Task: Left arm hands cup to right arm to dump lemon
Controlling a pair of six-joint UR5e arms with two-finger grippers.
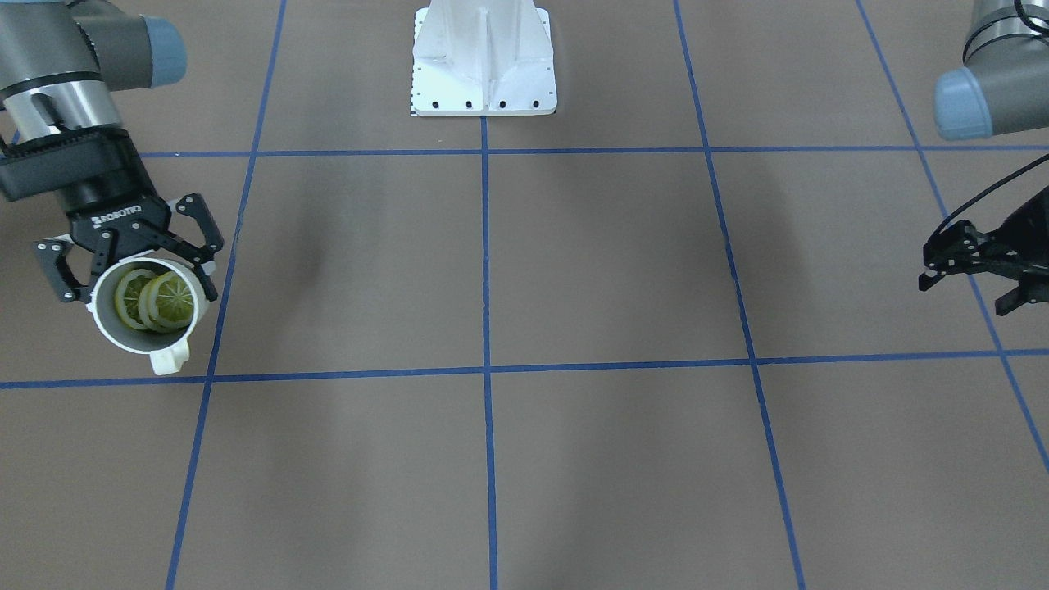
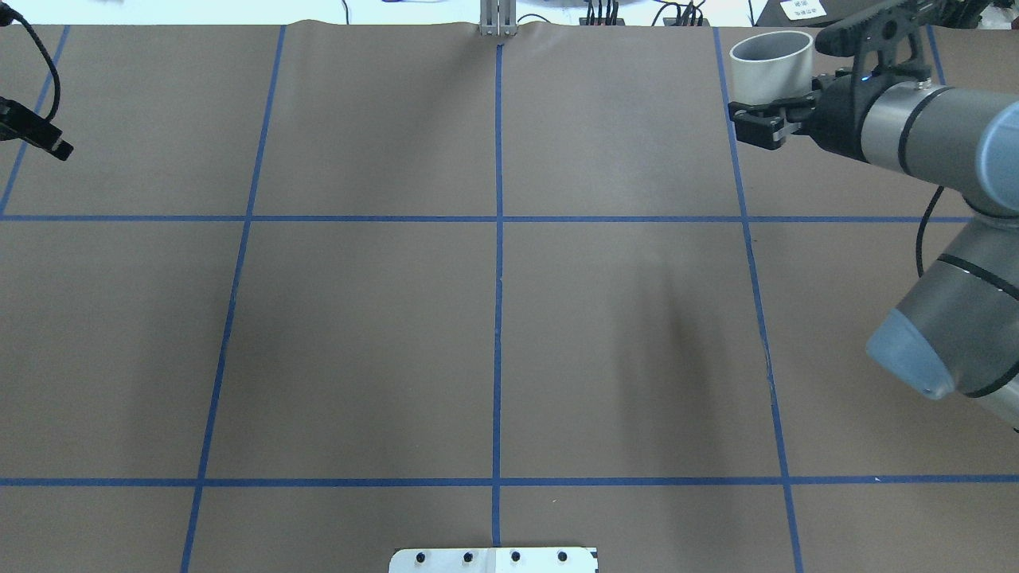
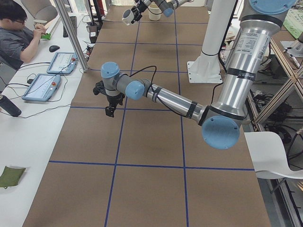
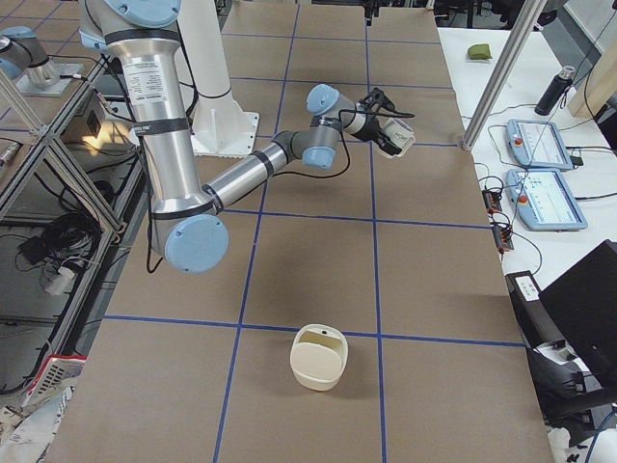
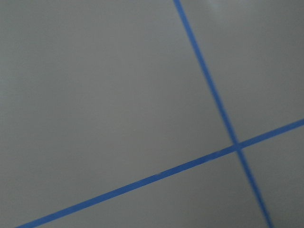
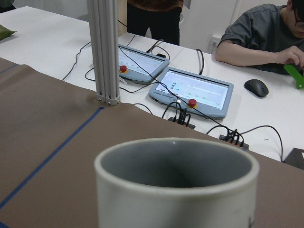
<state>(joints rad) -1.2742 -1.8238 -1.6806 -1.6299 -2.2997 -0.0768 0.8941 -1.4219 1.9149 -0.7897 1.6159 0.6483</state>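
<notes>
Above the far right corner of the worktop (image 1: 590, 270), the right gripper (image 1: 139, 288) holds the cup (image 1: 115, 328) aloft, its fingers closed on the white wall, with both lemon slices (image 1: 157, 300) standing inside. Over the left edge, the left gripper (image 1: 964, 295) hangs with fingers spread wide, holding nothing.

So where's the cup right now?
The cup is in the right gripper, held up at the front-facing view's left edge, lemon slices inside.

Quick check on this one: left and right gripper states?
Left gripper: open, holding nothing.
Right gripper: closed on the cup, with the lemon slices inside it.
</notes>
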